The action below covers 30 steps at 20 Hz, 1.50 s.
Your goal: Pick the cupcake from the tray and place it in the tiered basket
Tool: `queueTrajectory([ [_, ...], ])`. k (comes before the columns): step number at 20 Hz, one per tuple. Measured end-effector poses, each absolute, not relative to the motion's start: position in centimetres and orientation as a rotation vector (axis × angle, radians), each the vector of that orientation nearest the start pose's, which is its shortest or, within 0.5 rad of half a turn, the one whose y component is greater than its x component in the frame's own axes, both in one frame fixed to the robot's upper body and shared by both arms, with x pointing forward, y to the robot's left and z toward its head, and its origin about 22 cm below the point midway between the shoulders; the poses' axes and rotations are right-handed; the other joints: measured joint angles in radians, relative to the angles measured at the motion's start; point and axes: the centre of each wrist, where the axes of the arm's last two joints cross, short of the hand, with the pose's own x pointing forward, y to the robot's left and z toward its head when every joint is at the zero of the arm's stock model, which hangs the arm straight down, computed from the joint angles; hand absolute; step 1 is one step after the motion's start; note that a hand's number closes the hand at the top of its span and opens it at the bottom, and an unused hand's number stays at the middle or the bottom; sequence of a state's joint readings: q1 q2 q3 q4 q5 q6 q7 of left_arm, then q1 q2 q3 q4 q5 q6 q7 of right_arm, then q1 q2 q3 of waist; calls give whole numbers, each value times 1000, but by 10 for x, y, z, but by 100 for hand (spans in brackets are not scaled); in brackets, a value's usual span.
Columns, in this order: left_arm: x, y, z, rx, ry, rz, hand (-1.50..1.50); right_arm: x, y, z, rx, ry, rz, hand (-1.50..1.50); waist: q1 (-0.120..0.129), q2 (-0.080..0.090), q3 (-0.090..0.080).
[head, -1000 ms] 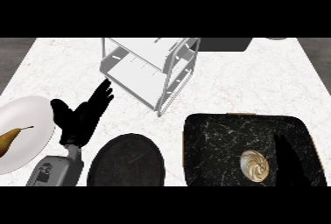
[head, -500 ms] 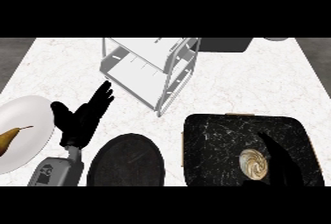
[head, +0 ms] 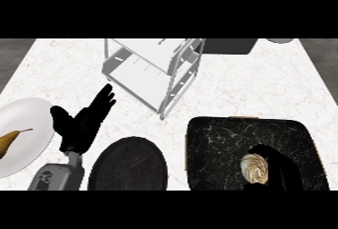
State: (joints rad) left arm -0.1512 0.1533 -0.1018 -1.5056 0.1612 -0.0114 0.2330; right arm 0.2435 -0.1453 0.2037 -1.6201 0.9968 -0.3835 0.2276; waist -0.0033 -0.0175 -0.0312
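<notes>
The cupcake (head: 256, 168) sits on the tray (head: 224, 147), in the tray's lower middle part, showing a pale swirled top. The right hand (head: 280, 167) lies over the tray right at the cupcake, its dark fingers curving along the cupcake's upper and right sides. The hand blends into the black marbled tray surface, so whether the fingers actually grip the cupcake cannot be told.

The tray is dark with pale veining and rests on the white marbled tabletop (head: 264, 85). Above and to the left of the tray stands the tiered basket (head: 152, 74), a white wire frame. Just left of the tray lies a round black plate (head: 128, 165). Further left of the tray, beyond the black plate, the left hand (head: 82, 123) is held above the tabletop with fingers straight and spread, pointing towards the basket, holding nothing. At the far left, well apart from the tray, a white plate (head: 30, 129) carries a pear (head: 10, 139).
</notes>
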Motion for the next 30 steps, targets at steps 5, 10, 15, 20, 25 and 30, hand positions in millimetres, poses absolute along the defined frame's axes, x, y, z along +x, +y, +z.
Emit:
queueTrajectory([
  [5,279,227,21,-109,-1389,-140,0,169,-225,-32,-1054,-1329,598,150,-7,1,-1],
  [10,279,228,22,-100,-1392,-140,0,155,-207,-31,-1103,-1103,464,150,-16,3,-10],
  [15,279,227,22,-104,-1393,-141,0,144,-187,-20,-1120,-941,331,150,-19,5,-10],
  [20,280,227,23,-99,-1387,-141,0,146,-149,4,-1091,-968,208,150,-14,8,12],
  [25,277,231,21,-92,-1380,-141,0,152,-127,38,-1160,-1116,171,150,-8,4,16],
  [30,277,231,20,-92,-1375,-138,0,154,-112,67,-1246,-1252,158,150,-10,3,16],
])
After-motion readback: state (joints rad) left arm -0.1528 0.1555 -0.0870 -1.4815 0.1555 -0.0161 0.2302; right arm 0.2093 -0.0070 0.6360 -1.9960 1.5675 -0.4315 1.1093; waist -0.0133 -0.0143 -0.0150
